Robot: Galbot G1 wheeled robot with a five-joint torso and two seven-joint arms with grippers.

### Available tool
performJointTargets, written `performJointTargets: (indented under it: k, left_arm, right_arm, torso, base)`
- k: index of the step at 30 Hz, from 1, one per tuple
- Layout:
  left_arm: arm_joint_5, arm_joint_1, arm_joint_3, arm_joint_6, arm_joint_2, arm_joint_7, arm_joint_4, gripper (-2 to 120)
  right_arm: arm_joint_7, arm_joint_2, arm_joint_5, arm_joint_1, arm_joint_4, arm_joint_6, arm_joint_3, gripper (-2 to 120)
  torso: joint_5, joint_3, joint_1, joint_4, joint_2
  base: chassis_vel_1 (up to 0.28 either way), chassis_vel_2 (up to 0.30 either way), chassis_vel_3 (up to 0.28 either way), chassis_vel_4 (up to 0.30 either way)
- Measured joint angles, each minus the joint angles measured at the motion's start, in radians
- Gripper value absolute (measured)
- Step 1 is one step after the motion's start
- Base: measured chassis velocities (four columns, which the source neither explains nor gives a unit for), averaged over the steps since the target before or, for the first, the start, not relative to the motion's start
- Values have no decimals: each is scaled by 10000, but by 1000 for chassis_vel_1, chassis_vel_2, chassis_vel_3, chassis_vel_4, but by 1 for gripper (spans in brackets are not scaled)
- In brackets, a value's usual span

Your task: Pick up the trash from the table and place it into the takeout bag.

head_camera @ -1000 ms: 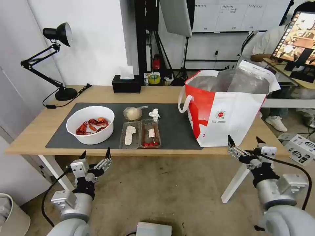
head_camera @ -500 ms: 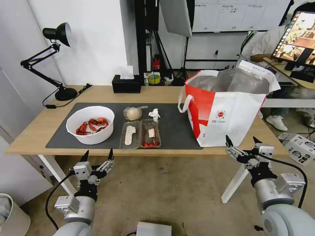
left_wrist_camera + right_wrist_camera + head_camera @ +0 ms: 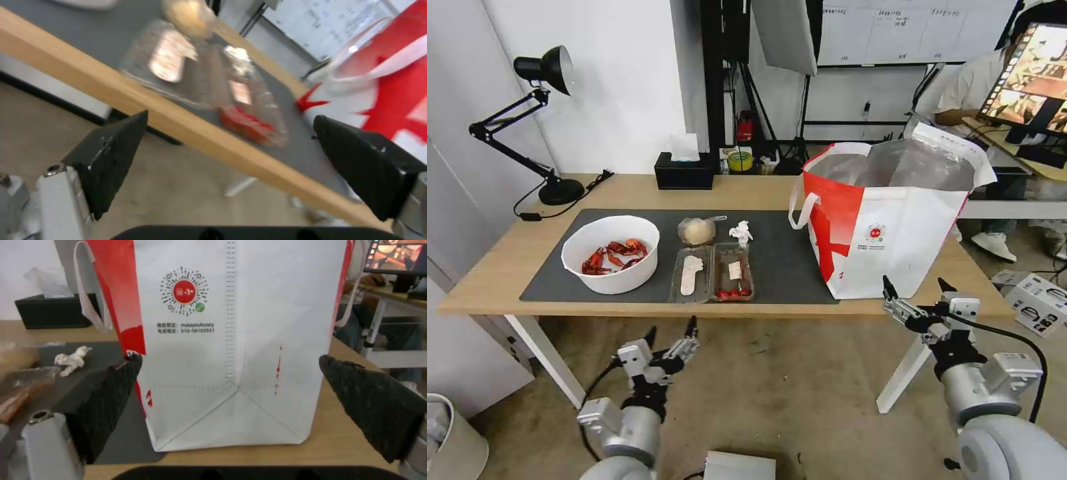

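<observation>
While our left gripper (image 3: 671,333) hangs in front of the table (image 3: 494,277) edge, its fingers are spread wide and hold nothing. Our right gripper (image 3: 915,290) is just as wide open and empty, low at the near right corner, facing the bag (image 3: 894,227).

All the trash sits on the mat (image 3: 787,257), beyond the left gripper. The two trays (image 3: 712,272) lie side by side nearest the table edge, almost straight ahead of that gripper, with their long axes running away from us, front to back. Behind them are the cup (image 3: 696,231) and the tissue (image 3: 740,233); the bowl (image 3: 611,253) is off to the left of the trays. The bag stands upright on the right end of the table, mouth open, well apart from the trays.

We judge the left arm the nearer one to every piece of trash, with the trays closest. From where it hangs, it would need to reach forward; a grasp across a tray's short width looks the natural fit.
</observation>
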Motion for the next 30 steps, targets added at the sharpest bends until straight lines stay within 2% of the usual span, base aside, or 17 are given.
performJointTargets:
  k: [1, 4, 5, 7, 8, 11, 12, 15, 30]
  left_arm:
    - [0, 0, 0, 0, 0, 0, 0, 100]
    - [-1340, -413, 258, 347, -47, -366, -66, 100]
    - [-1340, -413, 258, 347, -47, -366, -66, 100]
    - [-2365, -679, 347, 653, -77, -805, -139, 100]
    - [-2365, -679, 347, 653, -77, -805, -139, 100]
    - [-3719, -1055, 375, 903, -107, -1254, -72, 100]
    - [-3719, -1055, 375, 903, -107, -1254, -72, 100]
    - [-4589, -1354, 380, 1021, -118, -1471, 124, 100]
    - [-5391, -2341, 58, 1071, 7, -1586, 1230, 100]
  right_arm:
    - [0, 0, 0, 0, 0, 0, 0, 100]
    - [0, -1, -29, 3, -4, 8, -87, 100]
    - [0, -1, -29, 3, -4, 8, -87, 100]
    - [-1, 0, -42, 3, -4, 9, -118, 100]
    - [-1, 0, -42, 3, -4, 9, -118, 100]
    - [-1, 0, -49, 7, -6, 8, -133, 100]
    - [-1, 0, -49, 7, -6, 8, -133, 100]
    - [-1, -19, -52, 12, -7, 9, -132, 100]
    - [-2, -256, -44, 10, 19, -6, -98, 100]
  torso:
    - [0, 0, 0, 0, 0]
    - [0, 0, 0, 0, 0]
    - [0, 0, 0, 0, 0]
    - [0, 0, 0, 0, 0]
    - [0, 0, 0, 0, 0]
    - [0, 0, 1, 0, 0]
    - [0, 0, 1, 0, 0]
    - [0, 1, 2, 0, 0]
    - [-1, 1, 2, 1, -1]
  base:
    - [0, 0, 0, 0]
    - [0, 0, 0, 0]
    - [0, 0, 0, 0]
    - [0, 0, 0, 0]
    - [0, 0, 0, 0]
    - [0, 0, 0, 0]
    - [0, 0, 0, 0]
    - [0, 0, 0, 0]
    - [0, 0, 0, 0]
